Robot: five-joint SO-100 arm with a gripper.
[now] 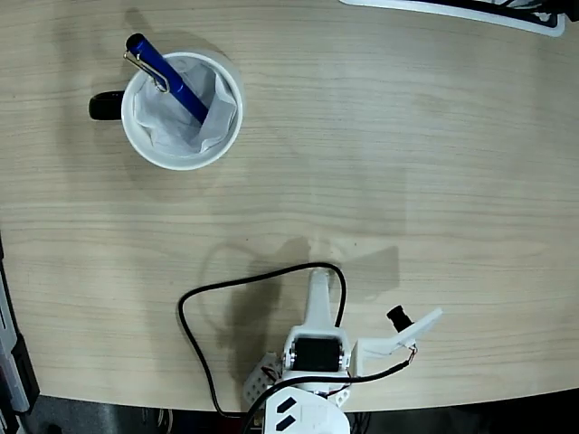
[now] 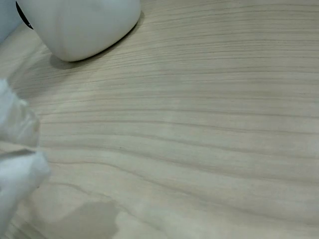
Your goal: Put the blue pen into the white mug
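1. Blue pen (image 1: pixel 166 77) already stands in the white mug (image 1: pixel 143 145) at far left of the fixed view, tip down in the crumpled white paper lining (image 1: pixel 165 127), capped end with silver clip (image 1: pixel 147 70) leaning out over the far-left rim
2. Arm is folded back at the near edge of the wooden table (image 1: pixel 407 163), well apart from the mug; task looks done
3. Gripper (image 2: pixel 19 159): only blurry white fingers at the left edge of the wrist view, tucked under the arm body in the fixed view; the jaws are shut together, nothing visibly held
4. Risk: pen leans hard on the rim, resting on soft paper, so a table bump or the paper shifting could tip it out toward the far left
5. Risk: black cable (image 1: pixel 194 325) loops loose near the base and could snag on any arm swing
6. Fixed view alone shows the pen, the mug's inside, black handle (image 1: pixel 106 106) and arm pose
7. Wrist view shows only the mug's white outer wall (image 2: pixel 84 25) at top left, the blurry white fingers and bare wood grain; pen not visible there
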